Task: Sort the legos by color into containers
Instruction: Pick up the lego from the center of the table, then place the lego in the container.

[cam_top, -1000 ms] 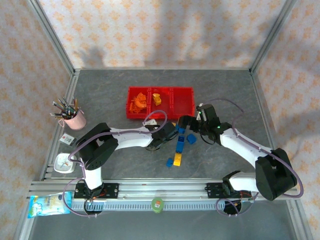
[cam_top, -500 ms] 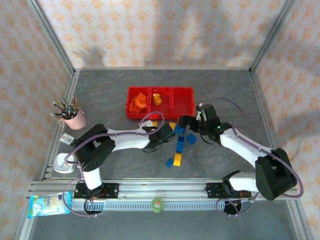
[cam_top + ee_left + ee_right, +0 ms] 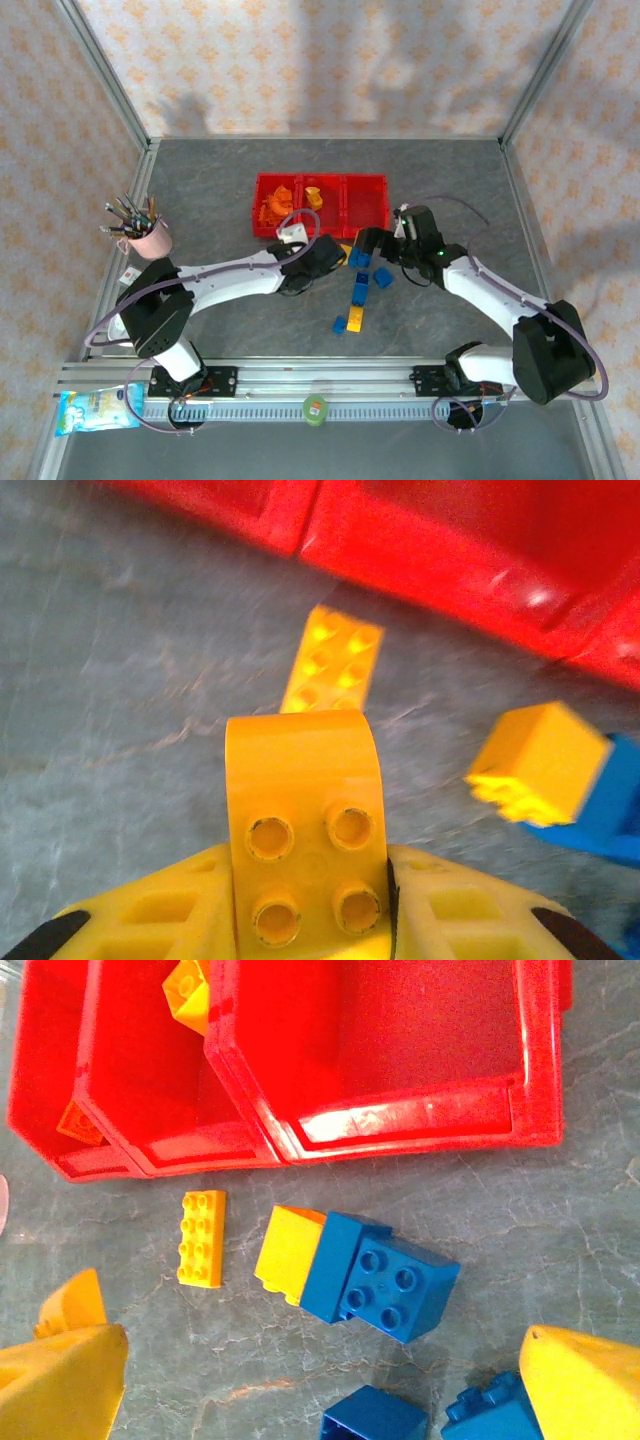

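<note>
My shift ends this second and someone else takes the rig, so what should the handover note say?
Left gripper: shut on a curved brick, just short of the red bins.
Right gripper: open, nothing held, over the loose blue bricks.
Done: orange bricks lie in the left bin and one yellowish brick in the middle bin; the right bin looks empty.
Left: bin the held brick, then the flat yellow brick, the other yellow ones and all the blue ones on the table.

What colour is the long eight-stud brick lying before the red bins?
Yellow; the eight-stud brick shows best in the right wrist view.
</note>
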You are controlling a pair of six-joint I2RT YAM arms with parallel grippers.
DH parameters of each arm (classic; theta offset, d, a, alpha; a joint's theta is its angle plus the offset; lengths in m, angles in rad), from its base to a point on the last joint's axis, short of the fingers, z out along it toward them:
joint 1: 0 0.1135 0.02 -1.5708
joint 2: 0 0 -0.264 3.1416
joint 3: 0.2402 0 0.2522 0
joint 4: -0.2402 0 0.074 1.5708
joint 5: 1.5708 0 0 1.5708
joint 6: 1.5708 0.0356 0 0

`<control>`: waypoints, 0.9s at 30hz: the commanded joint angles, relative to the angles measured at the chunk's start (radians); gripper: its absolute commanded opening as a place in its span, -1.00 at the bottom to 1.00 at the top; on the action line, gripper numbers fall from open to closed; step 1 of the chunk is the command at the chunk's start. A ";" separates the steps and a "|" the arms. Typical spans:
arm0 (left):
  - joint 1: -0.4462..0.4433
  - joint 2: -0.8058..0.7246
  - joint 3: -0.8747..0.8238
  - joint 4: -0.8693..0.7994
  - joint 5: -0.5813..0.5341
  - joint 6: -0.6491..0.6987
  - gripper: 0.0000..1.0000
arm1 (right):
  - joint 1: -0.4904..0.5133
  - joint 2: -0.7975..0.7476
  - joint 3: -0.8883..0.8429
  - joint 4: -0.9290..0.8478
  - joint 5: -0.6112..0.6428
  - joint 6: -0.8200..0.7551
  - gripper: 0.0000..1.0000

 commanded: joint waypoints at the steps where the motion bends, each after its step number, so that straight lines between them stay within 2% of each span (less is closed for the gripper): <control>1: 0.057 0.022 0.123 -0.029 -0.066 0.202 -0.30 | -0.013 -0.034 0.048 -0.016 0.010 0.028 1.00; 7: 0.159 0.186 0.318 -0.006 -0.042 0.441 -0.30 | -0.044 -0.024 0.076 -0.050 0.043 0.058 1.00; 12: 0.211 0.374 0.524 -0.034 -0.007 0.565 -0.30 | -0.049 -0.025 0.075 -0.026 0.023 0.072 1.00; 17: 0.230 0.513 0.690 -0.051 -0.008 0.623 -0.26 | -0.051 -0.024 0.084 -0.024 0.016 0.065 1.00; 21: 0.240 0.598 0.817 -0.125 -0.013 0.632 -0.04 | -0.051 -0.025 0.091 -0.012 -0.021 0.055 1.00; 27: 0.243 0.559 0.843 -0.165 0.024 0.630 0.17 | -0.051 -0.038 0.098 -0.022 -0.094 0.031 1.00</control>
